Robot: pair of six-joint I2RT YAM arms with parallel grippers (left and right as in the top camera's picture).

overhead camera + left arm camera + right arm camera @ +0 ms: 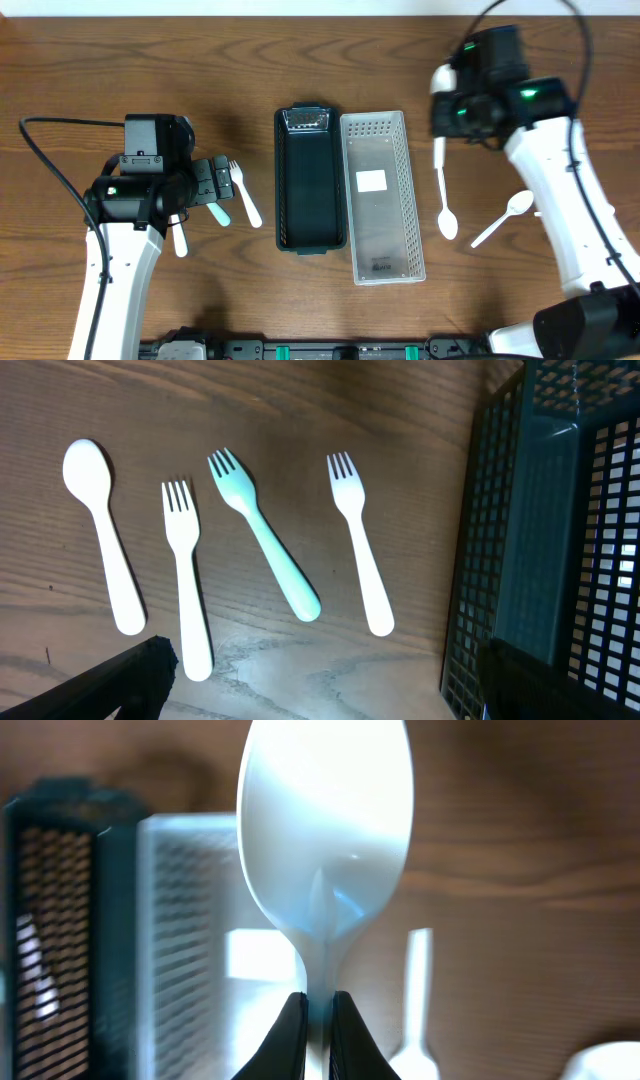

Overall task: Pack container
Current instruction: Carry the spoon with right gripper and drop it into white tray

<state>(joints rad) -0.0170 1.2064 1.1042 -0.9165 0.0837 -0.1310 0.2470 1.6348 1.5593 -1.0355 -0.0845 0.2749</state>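
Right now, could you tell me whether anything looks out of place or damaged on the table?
Nothing stands out. The dark basket sits upright and empty, a clear tray flat beside it, and the right claw grips a spoon by its handle.

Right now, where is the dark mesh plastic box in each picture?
Overhead: the dark mesh plastic box is in the middle of the picture.
Left wrist: the box runs along the right edge.
Right wrist: the box is blurry, at the left edge.
Shared landmark: the clear holed plastic tray beside it, seen overhead and in right wrist.
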